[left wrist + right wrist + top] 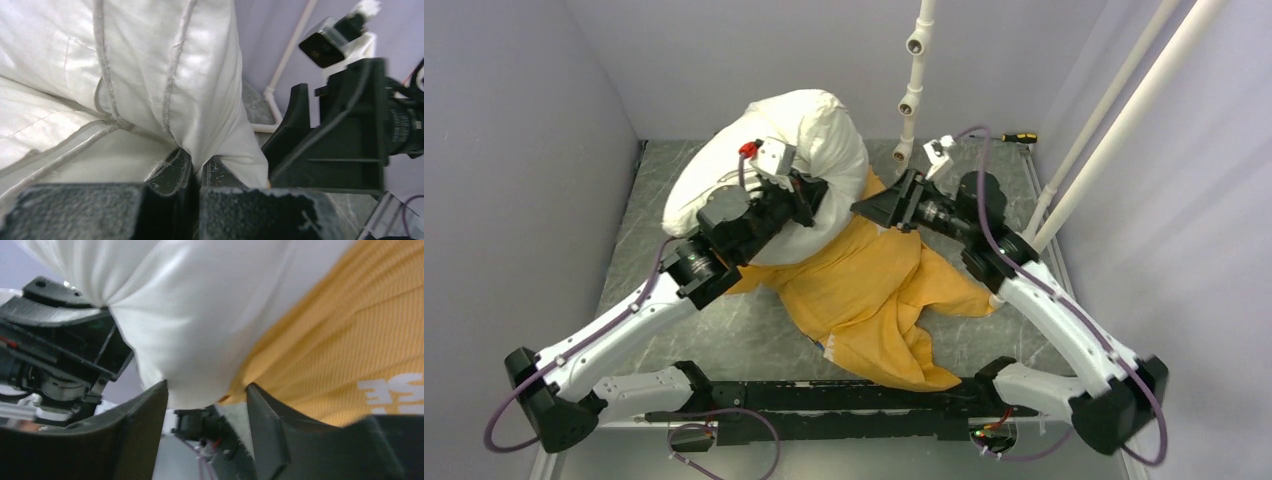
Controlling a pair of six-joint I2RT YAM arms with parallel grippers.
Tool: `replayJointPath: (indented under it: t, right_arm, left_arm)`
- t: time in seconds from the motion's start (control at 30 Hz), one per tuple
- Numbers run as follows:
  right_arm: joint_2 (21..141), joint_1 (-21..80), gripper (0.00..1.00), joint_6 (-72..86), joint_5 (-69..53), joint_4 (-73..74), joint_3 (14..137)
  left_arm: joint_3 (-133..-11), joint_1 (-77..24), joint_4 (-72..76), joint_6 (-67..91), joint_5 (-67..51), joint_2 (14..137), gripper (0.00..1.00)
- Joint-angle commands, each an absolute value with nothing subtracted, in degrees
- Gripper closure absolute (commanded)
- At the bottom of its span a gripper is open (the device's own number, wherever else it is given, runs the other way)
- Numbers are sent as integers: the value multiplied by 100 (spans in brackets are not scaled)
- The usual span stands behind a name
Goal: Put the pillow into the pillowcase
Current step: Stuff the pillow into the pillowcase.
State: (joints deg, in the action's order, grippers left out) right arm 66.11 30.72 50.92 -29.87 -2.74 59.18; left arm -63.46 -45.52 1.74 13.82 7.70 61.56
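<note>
White and plump, the smooth fabric pillow (pixel 809 125) was held up at upper centre of the frame, its lower end meeting the crumpled orange-yellow cloth pillowcase (pixel 864 290) spread mid-frame over the grey worktop (pixel 754 335). The left arm's jaws were clenched on pillow fabric. The right arm's jaws stood released, parted about the pillow's edge.

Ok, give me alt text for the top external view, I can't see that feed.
A plump white pillow is held up above a grey table, its near end against a crumpled orange-yellow pillowcase. The left gripper grips the pillow's fabric; the right gripper reaches in from the right where pillow meets case.
</note>
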Motion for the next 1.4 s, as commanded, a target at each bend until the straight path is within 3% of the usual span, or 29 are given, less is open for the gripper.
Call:
replayJointPath:
  t: [0.0,0.07,0.17,0.57,0.6,0.67,0.73,0.77,0.8,0.83,0.9,1.0,1.2,1.37]
  right_arm:
    - [5485,3067,24,4579,-1821,1167,6120]
    - [5101,3059,11,4486,-1311,1823,6404]
    - [4879,3048,2,4419,-792,2586,7099]
    - [5836,3050,0,5233,-830,2702,8348]
    - [5922,3050,4,5196,-706,2815,8413]
    - [5908,3050,26,5155,-440,2881,8342]
    - [5718,3050,75,5088,-190,2854,8132]
    - [5593,3048,93,5064,-40,2879,8043]
    - [5488,3050,100,5044,49,2961,7969]
    - [5364,3050,100,4998,211,3034,7888]
    - [5156,3050,100,4880,350,3234,7727]
    - [4883,3050,100,4752,358,3413,7421]
    - [4338,3050,100,4497,259,3788,6960]
    - [3890,3050,100,4526,384,4262,6786]
  left_arm:
    - [-6460,-5255,82,2063,-17,6820,100]
    - [-6754,-5412,11,2061,-16,7044,100]
    - [-7311,-5664,-462,1911,-19,7410,100]
    - [-8012,-7451,-691,955,996,8064,100]
    - [-8038,-7579,-686,850,1024,8117,100]
    - [-8114,-7815,-711,588,1051,8199,100]
    - [-8300,-8026,-959,385,1114,8255,100]
    - [-8497,-8099,-1215,341,1141,8280,86]
    - [-8754,-8147,-1576,365,1178,8310,69]
    - [-9082,-8165,-1934,453,1205,8328,54]
    - [-9656,-8180,-2486,649,1293,8305,38]
    - [-10235,-8182,-2733,797,1194,8043,3]
    - [-11205,-7675,-3481,1066,1574,7594,1]
    - [-12224,-5982,-5086,1166,1458,7994,1]
